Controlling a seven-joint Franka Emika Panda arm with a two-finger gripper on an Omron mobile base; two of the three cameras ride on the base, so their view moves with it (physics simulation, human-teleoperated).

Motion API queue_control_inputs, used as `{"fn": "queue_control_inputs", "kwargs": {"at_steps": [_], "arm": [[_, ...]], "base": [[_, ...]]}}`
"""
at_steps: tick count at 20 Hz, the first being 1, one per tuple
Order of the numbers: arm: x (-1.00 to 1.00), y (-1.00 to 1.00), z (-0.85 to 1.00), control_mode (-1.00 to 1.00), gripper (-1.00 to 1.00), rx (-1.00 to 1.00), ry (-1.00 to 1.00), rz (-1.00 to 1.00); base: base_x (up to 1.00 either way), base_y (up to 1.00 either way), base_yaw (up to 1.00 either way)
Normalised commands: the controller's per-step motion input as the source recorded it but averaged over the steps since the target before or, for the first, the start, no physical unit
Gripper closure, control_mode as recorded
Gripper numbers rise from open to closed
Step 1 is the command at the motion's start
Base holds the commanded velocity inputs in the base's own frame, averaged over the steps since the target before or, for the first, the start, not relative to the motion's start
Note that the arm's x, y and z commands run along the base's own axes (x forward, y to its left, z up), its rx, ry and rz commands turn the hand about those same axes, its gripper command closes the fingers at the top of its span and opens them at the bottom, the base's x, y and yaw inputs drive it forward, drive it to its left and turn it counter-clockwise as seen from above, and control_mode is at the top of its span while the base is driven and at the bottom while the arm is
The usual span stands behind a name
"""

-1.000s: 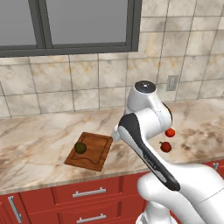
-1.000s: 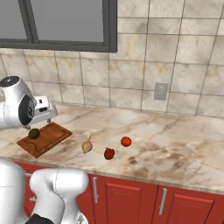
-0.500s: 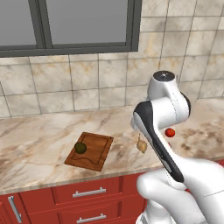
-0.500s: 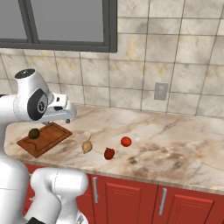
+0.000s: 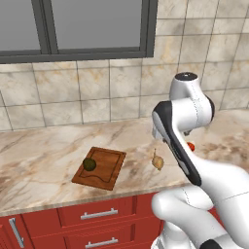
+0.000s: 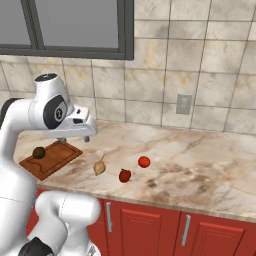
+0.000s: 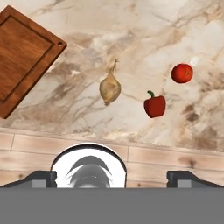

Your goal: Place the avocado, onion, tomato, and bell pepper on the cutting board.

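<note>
Avocado [image 5: 89,164] sits on the cutting board [image 5: 104,171], one item done. The arm has swung right, away from the board, and now hangs high over the loose vegetables. Gripper [image 7: 112,178] fingers spread wide, empty. Onion [image 7: 110,88] lies on the counter [image 6: 210,160] just right of the board; bell pepper [image 7: 155,105] and tomato [image 7: 182,73] farther right. Onion looks the likely next pick.

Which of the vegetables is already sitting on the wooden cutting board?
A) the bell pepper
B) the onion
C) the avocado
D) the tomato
C: the dark avocado lies on the cutting board, while the onion, bell pepper and tomato sit on the bare counter.
</note>
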Motion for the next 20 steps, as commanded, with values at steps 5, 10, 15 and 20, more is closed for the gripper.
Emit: {"fn": "queue_control_inputs", "kwargs": {"at_steps": [5, 10, 15, 20], "arm": [[0.11, 0.00, -0.26, -1.00, -1.00, 0.00, 0.00, 0.07], [0.40, 0.00, -0.17, -1.00, -1.00, 0.00, 0.00, 0.07], [0.47, 0.00, -0.04, -1.00, -1.00, 0.02, 0.00, 0.01], [0.33, 0.00, -0.17, -1.00, -1.00, 0.04, 0.03, 0.00]], "base": [[0.00, 0.00, 0.00], [0.00, 0.00, 0.00], [0.00, 0.00, 0.00], [0.00, 0.00, 0.00]]}}
